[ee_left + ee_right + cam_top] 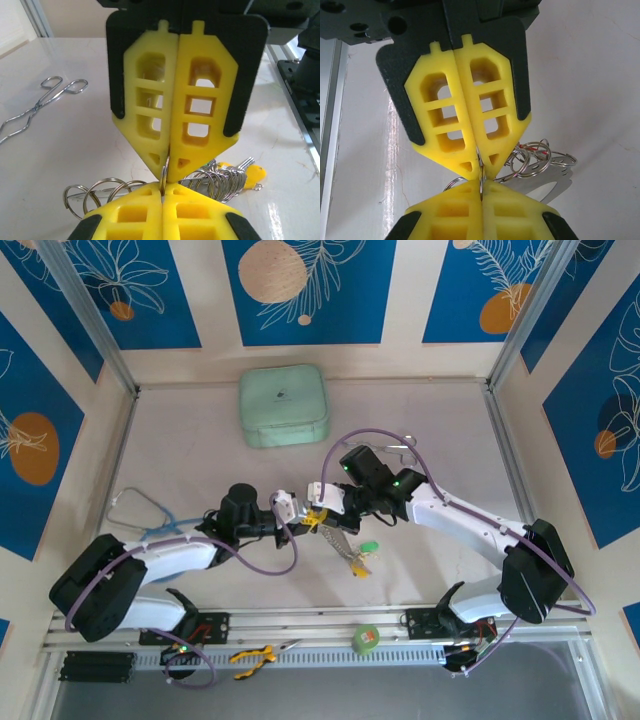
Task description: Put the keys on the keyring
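Left gripper (306, 515) and right gripper (321, 508) meet tip to tip, both sets of fingers clenched on the keyring (164, 172). The keys (354, 557) lie toward five o'clock, on the right arm's side.

Keyring (164, 172): thin bright metal wire. Fingers (215, 62) at the keyring: matt yellow plastic on black backing. Forceps (47, 97), well apart from the keyring: polished metal. Table (90, 145) beneath: smooth, glossy, pale.
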{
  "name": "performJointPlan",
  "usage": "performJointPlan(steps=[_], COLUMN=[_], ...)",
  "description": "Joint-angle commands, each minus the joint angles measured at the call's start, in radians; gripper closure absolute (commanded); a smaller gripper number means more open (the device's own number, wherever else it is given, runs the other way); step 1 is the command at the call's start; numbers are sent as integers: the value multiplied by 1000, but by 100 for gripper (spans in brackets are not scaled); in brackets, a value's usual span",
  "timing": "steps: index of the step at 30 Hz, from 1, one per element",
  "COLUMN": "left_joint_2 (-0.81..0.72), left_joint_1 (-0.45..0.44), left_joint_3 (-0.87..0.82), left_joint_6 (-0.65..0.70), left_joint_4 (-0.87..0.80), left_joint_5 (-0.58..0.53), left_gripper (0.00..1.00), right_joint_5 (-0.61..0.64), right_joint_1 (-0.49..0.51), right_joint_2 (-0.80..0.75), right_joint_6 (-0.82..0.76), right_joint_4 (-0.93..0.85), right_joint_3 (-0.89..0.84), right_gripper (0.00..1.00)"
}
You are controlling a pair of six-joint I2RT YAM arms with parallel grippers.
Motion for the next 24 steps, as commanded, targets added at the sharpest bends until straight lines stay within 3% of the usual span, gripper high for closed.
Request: performJointPlan(steps=[1, 5, 12, 24], left_joint_2=[17, 54, 132, 221], left_joint_1=[-10, -10, -10, -10], left_joint_3=[-4, -30, -85, -114], left_joint_6=[-11, -27, -23, -36], left_joint_4=[147, 226, 369, 507], left_joint_5=[35, 29, -13, -16], left_gripper=[100, 100, 100, 100], right_joint_5=[-66, -96, -115, -118], right_joint_1=[2, -26, -56, -104], right_joint_2=[-2, -17, -44, -140], right_joint_6=[-1, 19, 56, 46], right_joint_4=[41, 94, 153, 315], right_joint_3=[-34, -83, -166, -307], right_gripper=[100, 92, 69, 66])
